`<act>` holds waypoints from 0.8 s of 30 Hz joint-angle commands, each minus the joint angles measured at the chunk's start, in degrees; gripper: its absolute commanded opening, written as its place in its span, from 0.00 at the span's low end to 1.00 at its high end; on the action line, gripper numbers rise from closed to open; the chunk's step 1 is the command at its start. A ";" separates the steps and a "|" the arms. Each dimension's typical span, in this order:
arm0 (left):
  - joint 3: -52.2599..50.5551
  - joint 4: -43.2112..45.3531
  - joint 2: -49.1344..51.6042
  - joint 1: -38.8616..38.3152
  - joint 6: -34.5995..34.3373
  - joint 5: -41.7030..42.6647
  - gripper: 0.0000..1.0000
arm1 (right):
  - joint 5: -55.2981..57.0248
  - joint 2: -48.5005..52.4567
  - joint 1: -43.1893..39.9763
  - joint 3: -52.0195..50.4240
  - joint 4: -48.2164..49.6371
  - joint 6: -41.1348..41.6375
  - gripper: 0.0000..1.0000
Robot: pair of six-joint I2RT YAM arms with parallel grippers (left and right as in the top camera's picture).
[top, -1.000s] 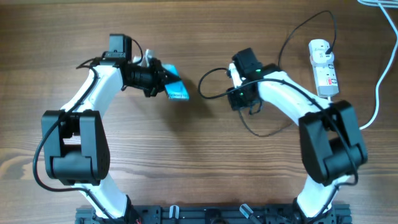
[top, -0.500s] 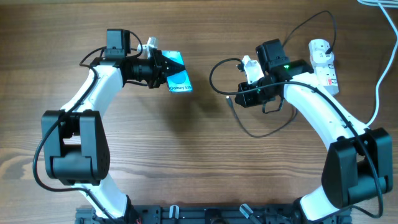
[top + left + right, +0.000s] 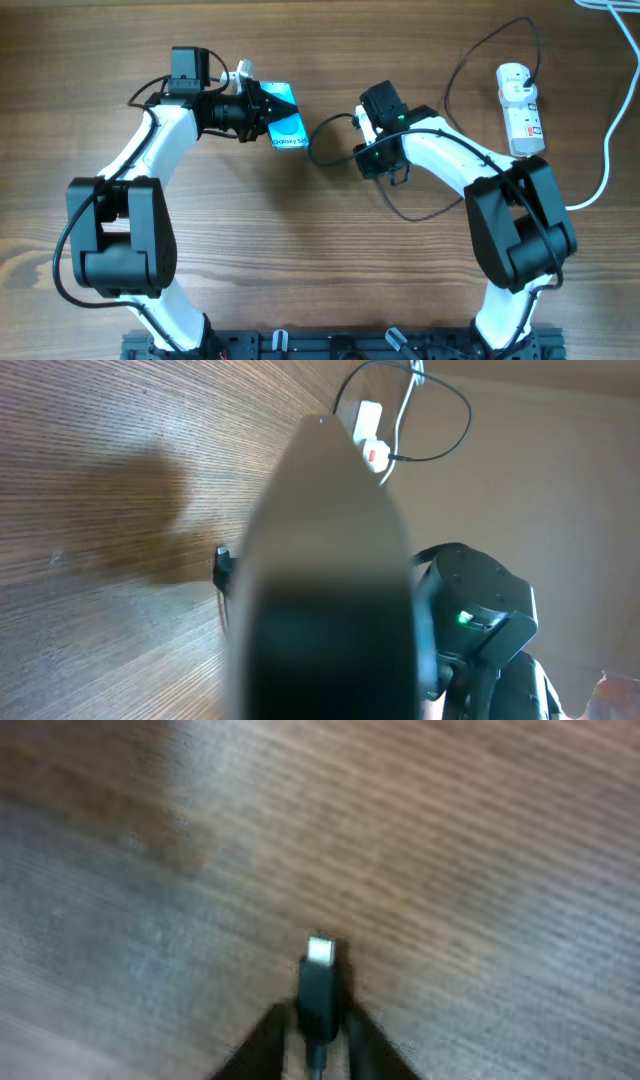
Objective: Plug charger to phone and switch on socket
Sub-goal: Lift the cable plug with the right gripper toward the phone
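Observation:
The phone (image 3: 288, 128), teal-faced with a white border, is held above the table with my left gripper (image 3: 266, 116) shut on its edge. In the left wrist view the phone (image 3: 320, 580) is a large dark blur that hides my fingers. My right gripper (image 3: 366, 160) is just right of the phone, slightly open around the charger plug (image 3: 319, 988), whose metal tip (image 3: 321, 950) pokes out past the fingers (image 3: 262, 1042). The charger's thin black cable (image 3: 449, 85) loops back to a white adapter (image 3: 513, 75) on the socket (image 3: 524, 125) at the far right.
A thick white cord (image 3: 608, 130) runs from the socket along the table's right edge. Slack black cable lies in loops between my right arm and the socket. The socket (image 3: 370, 442) and my right arm (image 3: 475, 610) show behind the phone in the left wrist view.
My right arm rose a little, then came back down, and now reaches for the plug close to the phone. The left gripper turned the phone face up and has held still since.

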 commanded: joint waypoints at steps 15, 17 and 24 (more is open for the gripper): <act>0.48 0.13 -0.59 0.07 0.92 1.55 0.04 | -1.68 5.05 -2.38 -0.44 -8.07 0.20 0.05; 0.48 0.17 -0.59 0.07 0.92 1.55 0.04 | -9.16 4.96 -2.67 -0.42 -8.48 -3.98 0.04; 0.48 1.64 -0.59 0.07 0.94 1.38 0.04 | -36.09 0.66 -15.10 -0.42 -12.96 -9.94 0.04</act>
